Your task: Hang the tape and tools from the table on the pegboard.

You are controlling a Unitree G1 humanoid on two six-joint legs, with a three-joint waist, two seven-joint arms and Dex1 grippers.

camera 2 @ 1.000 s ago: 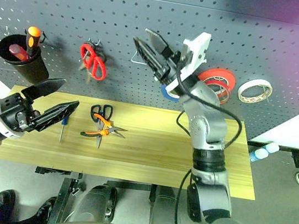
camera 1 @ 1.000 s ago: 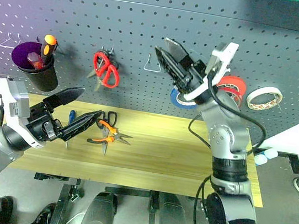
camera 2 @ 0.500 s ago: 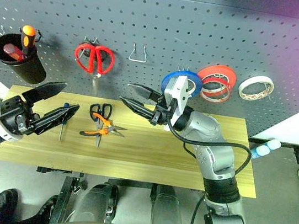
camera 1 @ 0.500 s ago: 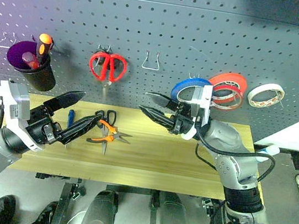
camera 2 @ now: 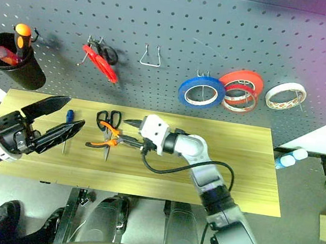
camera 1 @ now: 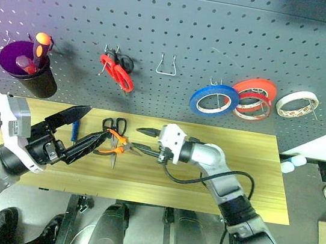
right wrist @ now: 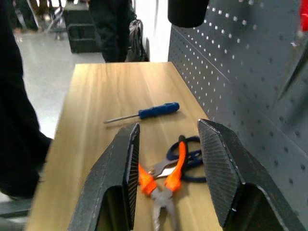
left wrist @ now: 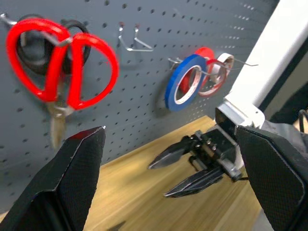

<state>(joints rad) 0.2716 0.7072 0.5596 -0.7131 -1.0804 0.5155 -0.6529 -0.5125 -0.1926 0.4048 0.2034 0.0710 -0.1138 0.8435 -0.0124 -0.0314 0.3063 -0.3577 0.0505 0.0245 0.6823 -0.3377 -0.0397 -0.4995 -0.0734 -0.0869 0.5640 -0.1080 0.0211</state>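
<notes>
While you look down from the head camera, the wooden table (camera 1: 203, 182) lies across the middle of the scene and the dark grey pegboard (camera 1: 180, 45) stands behind it at twelve o'clock.

Your blue tape (camera 1: 214, 100) already hangs on a hook on the pegboard, at about one o'clock from the table's middle. Just beside it, toward three o'clock, hang red-orange rolls (camera 1: 254, 98) and then a white roll (camera 1: 297, 104). An empty wire hook (camera 1: 168, 66) sits at twelve o'clock. Red-handled scissors (camera 1: 116, 72) hang tilted at eleven o'clock, and a black cup (camera 1: 27, 72) holding an orange-handled screwdriver (camera 1: 40, 42) is at ten o'clock.

Your three tools lie together on the table at nine o'clock. The orange-handled pliers (camera 1: 114, 145) lie across the dark-handled scissors (camera 1: 113, 128), touching them. The blue-handled screwdriver (camera 1: 76, 128) lies near them, farther toward nine o'clock.

Your right gripper (camera 1: 144, 142) reaches level across the table toward nine o'clock. Its two fingers stand apart with nothing between them, and their tips are above the pliers' nose. They do not touch it.

Your left gripper (camera 1: 83, 128) hovers over the table's nine o'clock end, above the blue-handled screwdriver. Its fingers are spread wide and hold nothing.
</notes>
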